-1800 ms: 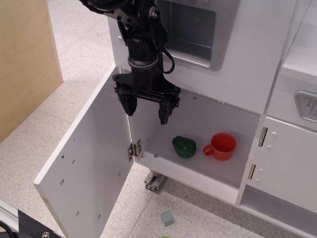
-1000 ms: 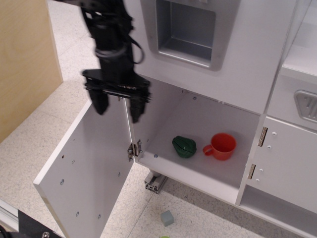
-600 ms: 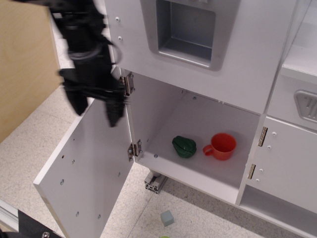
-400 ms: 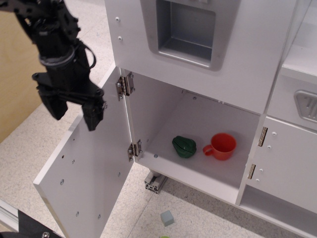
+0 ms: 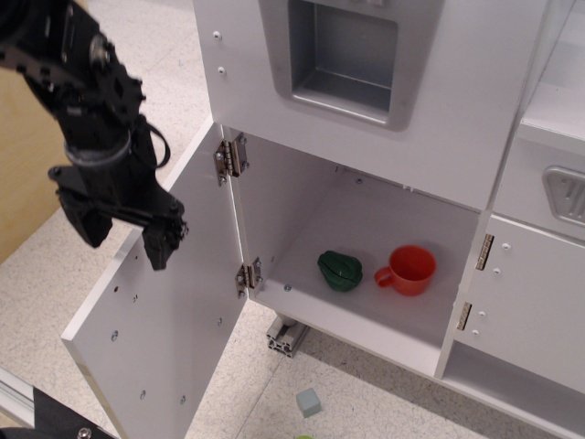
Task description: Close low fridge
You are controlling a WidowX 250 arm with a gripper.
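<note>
The low fridge (image 5: 366, 229) is a white compartment standing open. Its large flat white door (image 5: 160, 320) is swung out to the left on two metal hinges (image 5: 245, 274); the handle is hidden. Inside sit a green toy pepper (image 5: 340, 271) and a red cup (image 5: 408, 270). My black gripper (image 5: 124, 240) hangs open and empty at the left, above the outer top edge of the door, fingers pointing down and straddling that edge region.
Above the fridge is a white panel with a grey recessed dispenser (image 5: 343, 55). A narrower white cabinet door (image 5: 526, 311) stands at the right. A wooden board (image 5: 41, 137) rises at the far left. A small grey block (image 5: 309, 401) lies on the floor.
My gripper has moved from the fridge opening leftwards across the door's top edge to its outer side, and has stayed at about the same height. The door has not moved.
</note>
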